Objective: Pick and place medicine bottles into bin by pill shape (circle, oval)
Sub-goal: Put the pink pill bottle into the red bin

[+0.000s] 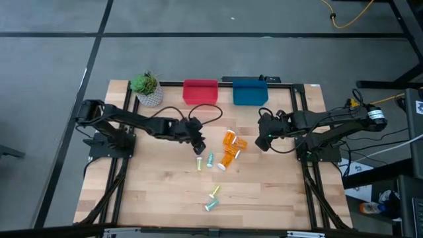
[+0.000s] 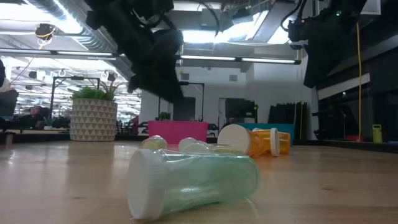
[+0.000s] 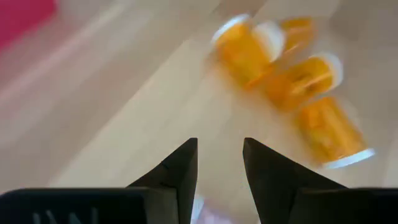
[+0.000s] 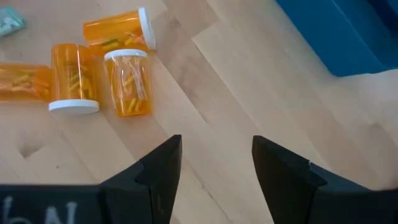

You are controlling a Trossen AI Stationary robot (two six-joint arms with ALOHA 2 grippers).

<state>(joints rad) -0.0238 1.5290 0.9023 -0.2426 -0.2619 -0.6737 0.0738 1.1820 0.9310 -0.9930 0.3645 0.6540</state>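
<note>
Four orange bottles with white caps lie on their sides in a cluster at the table's middle; they also show in the left wrist view and the right wrist view. A yellow-green vial and a teal vial lie just left of them. Two more vials lie nearer the front; the teal one fills the low view. My left gripper is open above the table, left of the orange bottles. My right gripper is open and empty to their right.
A red bin and a blue bin stand side by side at the far edge. A potted plant stands at the far left. A pale lilac patch shows far back between my left fingers; what it is cannot be told.
</note>
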